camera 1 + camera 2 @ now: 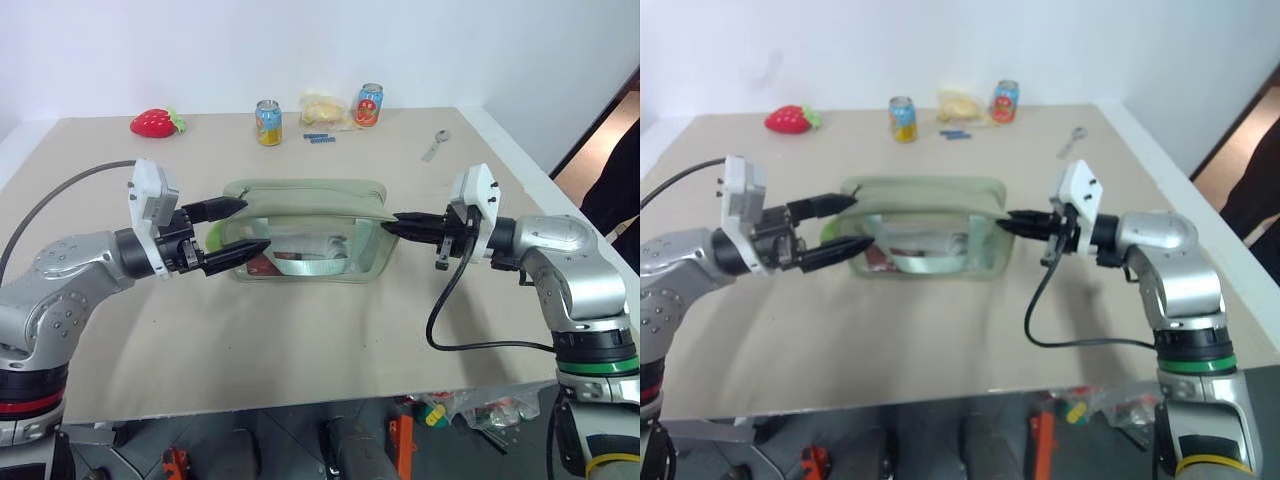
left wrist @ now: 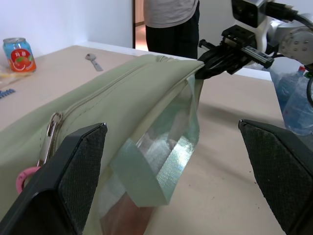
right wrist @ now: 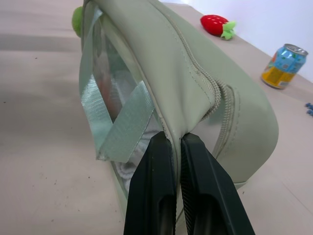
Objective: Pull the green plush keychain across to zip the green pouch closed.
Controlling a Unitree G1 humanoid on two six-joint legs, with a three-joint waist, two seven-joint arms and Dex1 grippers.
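Observation:
The green pouch (image 1: pixel 305 200) lies in the middle of the table, with its zipper running along the top. My right gripper (image 1: pixel 388 225) is shut on the fabric at the pouch's right end (image 3: pixel 173 132). My left gripper (image 1: pixel 255 225) stands open at the pouch's left end, one finger (image 2: pixel 73 171) on each side of that corner. The metal zipper pull (image 2: pixel 50 134) with its pink ring (image 2: pixel 22 177) sits at this end, close by the left finger. The green plush keychain (image 3: pixel 77 20) peeks out as a lime blob at the pouch's far end in the right wrist view.
At the back of the table are a red strawberry toy (image 1: pixel 155 122), two cans (image 1: pixel 268 122) (image 1: pixel 369 104), a yellow packet (image 1: pixel 322 108) and a spoon (image 1: pixel 436 145). A person (image 2: pixel 171 19) stands beyond the table's right side. The table's front edge (image 1: pixel 300 400) is near.

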